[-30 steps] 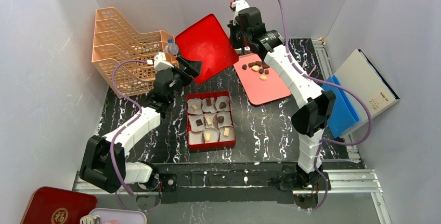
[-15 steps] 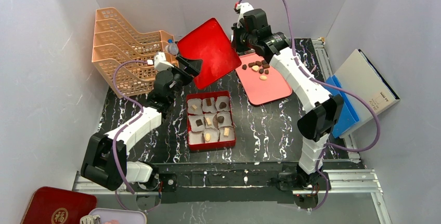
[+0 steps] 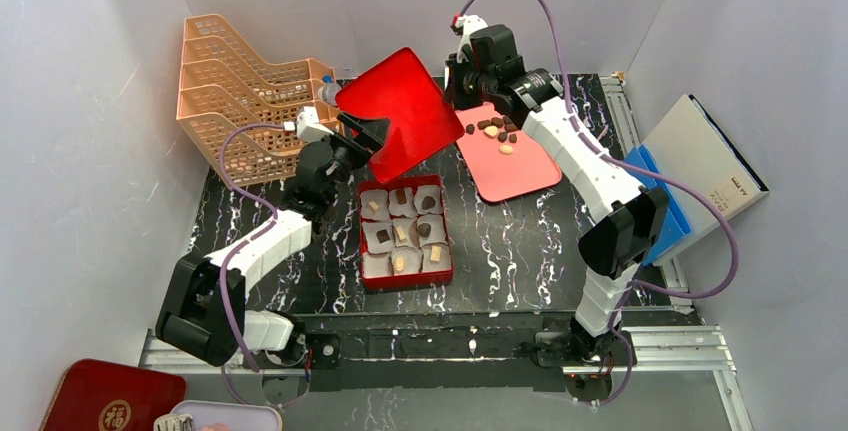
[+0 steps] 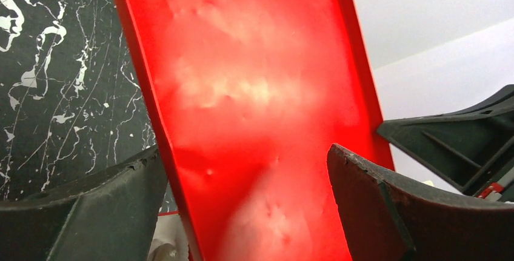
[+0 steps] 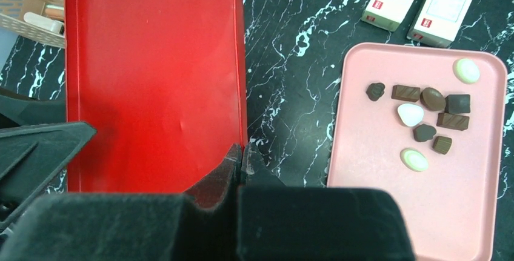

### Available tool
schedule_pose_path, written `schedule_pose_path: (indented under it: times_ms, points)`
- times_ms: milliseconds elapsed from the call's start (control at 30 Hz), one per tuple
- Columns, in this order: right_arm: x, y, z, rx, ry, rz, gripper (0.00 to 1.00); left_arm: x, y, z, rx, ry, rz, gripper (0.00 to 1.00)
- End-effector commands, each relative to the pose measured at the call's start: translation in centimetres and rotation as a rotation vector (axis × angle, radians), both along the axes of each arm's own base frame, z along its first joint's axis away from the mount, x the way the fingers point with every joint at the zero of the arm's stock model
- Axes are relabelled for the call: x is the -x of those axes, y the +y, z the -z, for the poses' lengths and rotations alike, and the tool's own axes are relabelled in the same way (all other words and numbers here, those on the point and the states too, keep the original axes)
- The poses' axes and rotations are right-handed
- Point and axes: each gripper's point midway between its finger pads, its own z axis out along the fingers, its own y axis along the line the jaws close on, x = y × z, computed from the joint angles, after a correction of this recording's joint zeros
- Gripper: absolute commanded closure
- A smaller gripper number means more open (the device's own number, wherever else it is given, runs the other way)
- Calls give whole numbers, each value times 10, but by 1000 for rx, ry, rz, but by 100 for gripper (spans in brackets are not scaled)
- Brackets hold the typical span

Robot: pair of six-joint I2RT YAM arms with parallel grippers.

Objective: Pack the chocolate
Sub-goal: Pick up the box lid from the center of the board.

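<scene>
A flat red lid [image 3: 400, 111] hangs tilted above the table's far middle. My right gripper [image 5: 242, 152] is shut on the lid's [image 5: 151, 79] right rim. My left gripper [image 4: 245, 152] is open, and the lid [image 4: 254, 91] passes between its two spread fingers. Several pieces of chocolate [image 5: 424, 115], dark brown and pale, lie on the pink tray [image 5: 467, 212], which the top view shows to the right of the lid [image 3: 510, 176]. The red box [image 3: 405, 236] of white paper cups holds more chocolate pieces below the lid.
An orange stacked basket [image 3: 245, 91] stands at the far left. Two white cartons [image 5: 418, 0] lie beyond the pink tray. Blue and white books [image 3: 700, 166] lean at the right edge. A dark red tin [image 3: 100, 401] sits off the table at the near left.
The right arm has swung the red lid a little nearer and lower, so its lower corner now reaches the far edge of the red box in the top view. The left gripper stays open.
</scene>
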Motion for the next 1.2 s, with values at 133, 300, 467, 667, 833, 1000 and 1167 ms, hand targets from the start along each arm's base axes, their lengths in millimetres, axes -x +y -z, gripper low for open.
schedule_pose_path:
  times_ms: [133,300,467,667,833,1000,1167]
  points:
    - [9,12,-30,-106,-59,-36,99,1,-2,-16,37,-51,6,4]
    - [6,13,-22,-100,-58,-31,99,4,-4,-18,53,-66,21,26]
    - [1,16,-16,-99,-56,-31,99,6,-6,-17,60,-68,39,48]
    - [-3,21,-9,-97,-47,-36,99,5,-8,-24,59,-81,44,86]
    - [-6,23,-5,-91,-44,-39,99,4,-5,-31,50,-89,30,100]
    - [-8,25,-15,-98,-65,-48,72,5,0,-35,28,-89,13,100]
    - [-9,25,-30,-109,-91,-51,53,4,2,-43,2,-89,1,100]
